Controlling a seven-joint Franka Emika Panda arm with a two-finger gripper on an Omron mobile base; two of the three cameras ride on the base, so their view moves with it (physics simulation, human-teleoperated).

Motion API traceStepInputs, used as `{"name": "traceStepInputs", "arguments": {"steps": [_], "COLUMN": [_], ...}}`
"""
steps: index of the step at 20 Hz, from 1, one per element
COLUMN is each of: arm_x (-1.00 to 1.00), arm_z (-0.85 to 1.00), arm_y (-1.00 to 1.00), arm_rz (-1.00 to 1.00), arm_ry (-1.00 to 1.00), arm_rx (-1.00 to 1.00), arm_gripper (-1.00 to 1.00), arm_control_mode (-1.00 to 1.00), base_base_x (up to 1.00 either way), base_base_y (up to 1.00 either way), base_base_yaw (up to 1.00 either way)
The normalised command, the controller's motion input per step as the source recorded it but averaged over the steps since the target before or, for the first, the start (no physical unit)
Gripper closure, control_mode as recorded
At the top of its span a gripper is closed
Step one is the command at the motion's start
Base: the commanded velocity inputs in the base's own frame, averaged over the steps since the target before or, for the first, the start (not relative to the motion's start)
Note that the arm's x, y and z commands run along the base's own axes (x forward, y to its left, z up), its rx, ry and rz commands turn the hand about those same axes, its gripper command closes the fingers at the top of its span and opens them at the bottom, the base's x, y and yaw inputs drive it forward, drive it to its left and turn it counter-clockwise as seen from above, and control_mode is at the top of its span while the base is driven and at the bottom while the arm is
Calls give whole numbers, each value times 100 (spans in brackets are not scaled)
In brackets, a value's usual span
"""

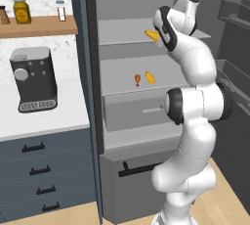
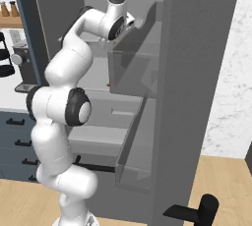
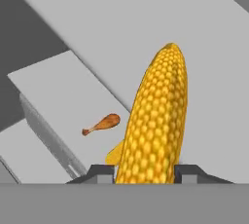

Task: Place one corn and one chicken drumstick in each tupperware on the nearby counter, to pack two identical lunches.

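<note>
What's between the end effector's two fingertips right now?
A corn cob stands between the fingertips in the hand view, filling the gap. Beyond it, a drumstick lies on a lower shelf.

Inside the open fridge (image 1: pixel 141 4), one corn (image 1: pixel 152 35) lies on the upper shelf (image 1: pixel 122 26); on the shelf below, a chicken drumstick (image 1: pixel 137 79) lies just left of a second cob (image 1: pixel 150 77).

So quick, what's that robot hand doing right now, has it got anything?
Gripper: fingers closed on the yellow knobbly corn cob at the upper fridge shelf.
</note>
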Motion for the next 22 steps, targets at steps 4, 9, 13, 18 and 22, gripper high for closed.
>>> {"name": "traceStepInputs", "arguments": {"steps": [4, 9, 13, 18, 22], "arm_x": [-100, -100, -100, -100, -100], "arm_z": [28, 48, 17, -31, -71], "arm_y": [0, 0, 0, 24, 50], "arm_rz": [-11, -2, 0, 0, 0], "arm_ry": [0, 4, 10, 17, 20], "arm_rx": [7, 13, 11, 0, -10], "arm_gripper": [100, 100, 100, 100, 100], "arm_control_mode": [-100, -100, -100, -100, -100], "base_base_x": [0, 0, 0, 0, 0], "base_base_y": [0, 0, 0, 0, 0], "base_base_yaw": [0, 0, 0, 0, 0]}}
